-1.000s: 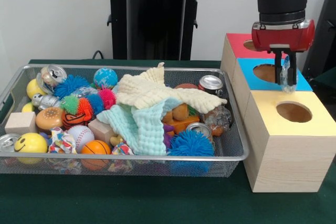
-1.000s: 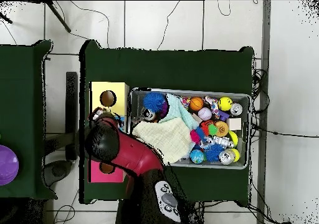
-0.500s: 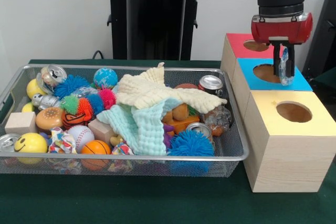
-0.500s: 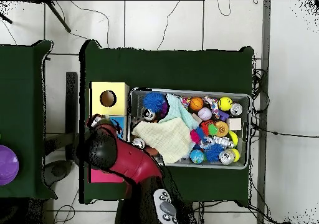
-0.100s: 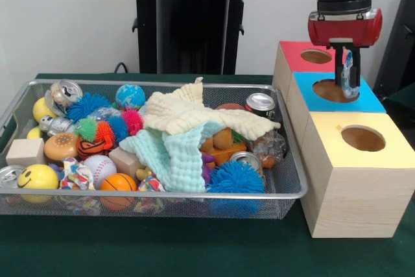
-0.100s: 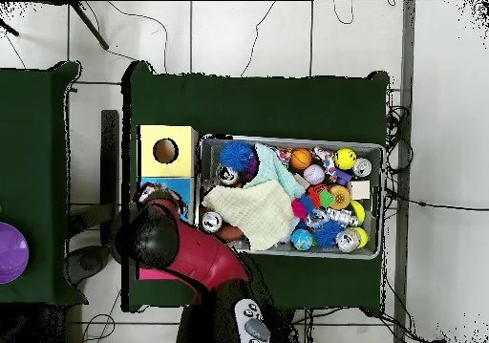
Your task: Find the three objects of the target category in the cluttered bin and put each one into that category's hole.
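This is a robotics lab, set up for a sorting trial rather than any home or shop. A table draped in dark green cloth stands on a pale tiled floor with loose cables trailing across it — plain in the overhead view. A second green-covered table stands beside it. The red and black arm rises from a black pedestal against a bare white wall. The props look staged: a wire mesh bin crammed with toys, cans and cloths, and three wooden boxes with coloured tops — each cut with a round hole.
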